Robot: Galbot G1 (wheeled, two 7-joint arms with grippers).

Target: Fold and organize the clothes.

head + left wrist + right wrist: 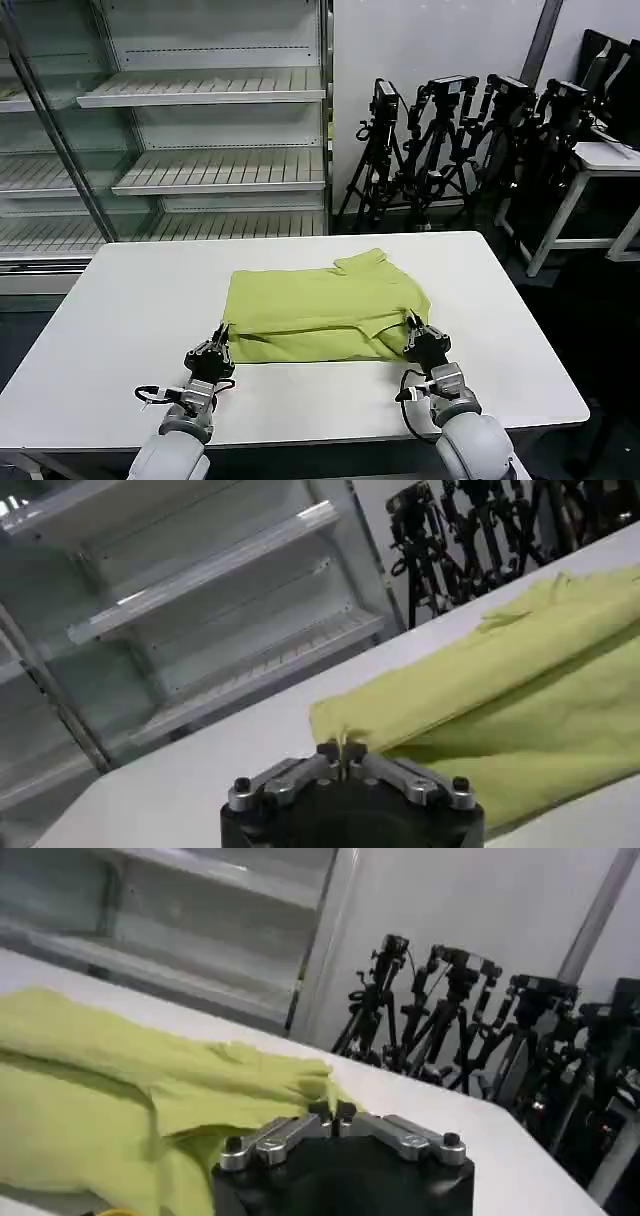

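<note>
- Head view: your left gripper (222, 338) and right gripper (412, 325) each pinch a near corner of the lime soft-fabric T-shirt (325, 310).
- Its long axis runs between them, across the white table (130, 300).

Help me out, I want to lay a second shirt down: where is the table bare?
Bare table lies left of the T-shirt, right of it toward the edge, and behind it. The front strip is crowded: the left gripper and right gripper pinch the shirt's near corners.
</note>
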